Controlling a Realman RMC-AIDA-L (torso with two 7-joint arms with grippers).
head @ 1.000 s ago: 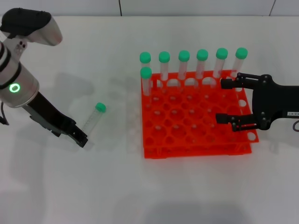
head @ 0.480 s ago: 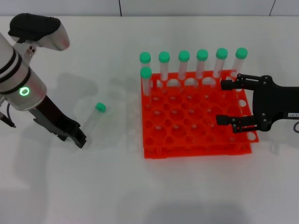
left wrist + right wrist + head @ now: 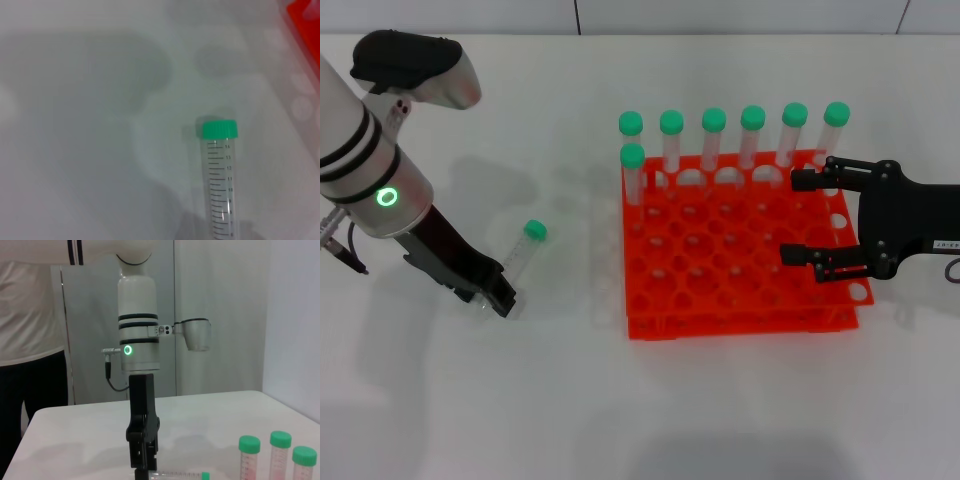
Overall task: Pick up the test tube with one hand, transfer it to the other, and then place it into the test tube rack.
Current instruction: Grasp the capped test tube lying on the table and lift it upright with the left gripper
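The test tube (image 3: 520, 252) lies flat on the white table, left of the rack, green cap pointing away from me. It is in the left wrist view (image 3: 220, 185), graduation marks showing, and shows in the right wrist view (image 3: 180, 474). My left gripper (image 3: 500, 298), on the green-ringed arm, is low over the table at the tube's tapered end; it also shows in the right wrist view (image 3: 142, 460). My right gripper (image 3: 800, 217), black with a white label, hovers open and empty over the right side of the orange test tube rack (image 3: 650, 325).
Several green-capped tubes (image 3: 713, 140) stand in the rack's far row, with one more (image 3: 632, 172) at the left end of the second row. A person stands beyond the table's left side. Bare white table lies in front of the rack.
My left arm has swung right and its gripper has edged closer to the tube's tapered end. The tube and my right arm have not moved.
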